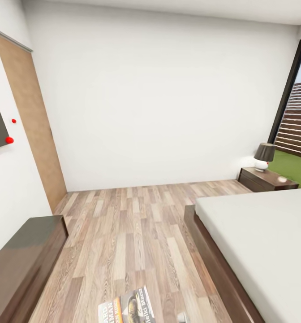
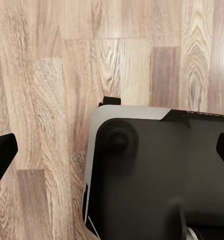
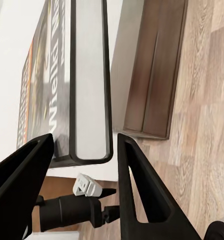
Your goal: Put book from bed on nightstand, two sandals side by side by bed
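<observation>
Bedroom scene w/ white walls and a wood-plank floor point(image 1: 137, 233).

Head view: the bed point(image 1: 262, 242), grey mattress on a dark brown frame, fills the right side. Beyond its far end, against the back wall by the tall black-framed window point(image 1: 294, 98), stands a dark nightstand point(image 1: 264, 178). A lamp point(image 1: 263, 156) w/ dark shade and white base sits at the nightstand's back left corner, and a small white object sits near its right edge; can't tell what it is. On the left, a long dark brown cabinet point(image 1: 20, 264) runs along the left wall, w/ a tan door point(image 1: 32, 116) farther back and a dark wall panel w/ red dots nearer. At the bottom edge of this view the book point(image 1: 128, 307) shows its cover, part of the lettering visible, held up over the floor between cabinet and bed.

Right wrist view: the right gripper point(image 3: 87, 165) is clamped on the book point(image 3: 89, 80); both black fingers point(image 3: 137, 190) press its lower end, page edge facing the camera, cover text on one side. Behind it are the white wall, the long cabinet and floor.

Left wrist view: the left gripper point(image 2: 112, 150) is spread wide w/ nothing in it, fingertips at opposite edges of the view, over the floor and the robot's own dark base point(image 2: 162, 175).
</observation>
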Tool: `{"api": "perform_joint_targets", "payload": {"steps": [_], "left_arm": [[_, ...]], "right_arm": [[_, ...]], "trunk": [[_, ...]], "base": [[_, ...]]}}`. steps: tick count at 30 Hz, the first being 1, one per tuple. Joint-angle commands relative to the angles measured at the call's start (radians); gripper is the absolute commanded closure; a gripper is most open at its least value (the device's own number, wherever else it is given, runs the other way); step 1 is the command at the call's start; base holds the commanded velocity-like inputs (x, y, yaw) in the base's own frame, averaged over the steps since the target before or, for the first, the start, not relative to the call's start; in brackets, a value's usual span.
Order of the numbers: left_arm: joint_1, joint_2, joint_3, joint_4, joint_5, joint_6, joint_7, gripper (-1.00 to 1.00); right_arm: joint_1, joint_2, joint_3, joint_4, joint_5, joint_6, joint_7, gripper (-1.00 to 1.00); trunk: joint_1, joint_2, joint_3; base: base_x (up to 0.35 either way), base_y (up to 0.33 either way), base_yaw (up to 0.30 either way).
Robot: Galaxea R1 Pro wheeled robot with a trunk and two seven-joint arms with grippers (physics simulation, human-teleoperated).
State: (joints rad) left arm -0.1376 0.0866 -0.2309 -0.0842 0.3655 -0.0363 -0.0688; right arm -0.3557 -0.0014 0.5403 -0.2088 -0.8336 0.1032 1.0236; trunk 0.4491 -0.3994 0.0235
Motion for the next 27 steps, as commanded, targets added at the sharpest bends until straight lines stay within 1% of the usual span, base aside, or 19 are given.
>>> {"api": "perform_joint_targets", "payload": {"steps": [1, 6, 17, 27], "left_arm": [[0.000, 0.000, -0.008, 0.001, 0.010, -0.004, -0.003, -1.00], [0.000, 0.000, -0.008, 0.001, 0.010, -0.004, -0.003, -1.00], [0.000, 0.001, -0.008, 0.001, 0.010, -0.004, -0.003, -1.00], [0.000, 0.001, -0.008, 0.001, 0.010, -0.004, -0.003, -1.00]], "right_arm": [[0.000, 0.000, 0.001, 0.000, -0.010, 0.011, 0.003, 1.00], [0.000, 0.000, 0.001, 0.000, -0.010, 0.012, 0.003, 1.00], [0.000, 0.002, 0.001, 0.000, -0.011, 0.011, 0.003, 1.00], [0.000, 0.003, 0.001, 0.000, -0.010, 0.010, 0.002, 1.00]], "trunk": [[0.001, -0.001, 0.000], [0.001, -0.001, 0.000], [0.001, -0.001, 0.000], [0.001, -0.001, 0.000]], "base": [[0.300, 0.020, 0.000], [0.307, 0.009, -0.074], [0.316, 0.039, -0.202], [0.323, 0.091, -0.035]]}}
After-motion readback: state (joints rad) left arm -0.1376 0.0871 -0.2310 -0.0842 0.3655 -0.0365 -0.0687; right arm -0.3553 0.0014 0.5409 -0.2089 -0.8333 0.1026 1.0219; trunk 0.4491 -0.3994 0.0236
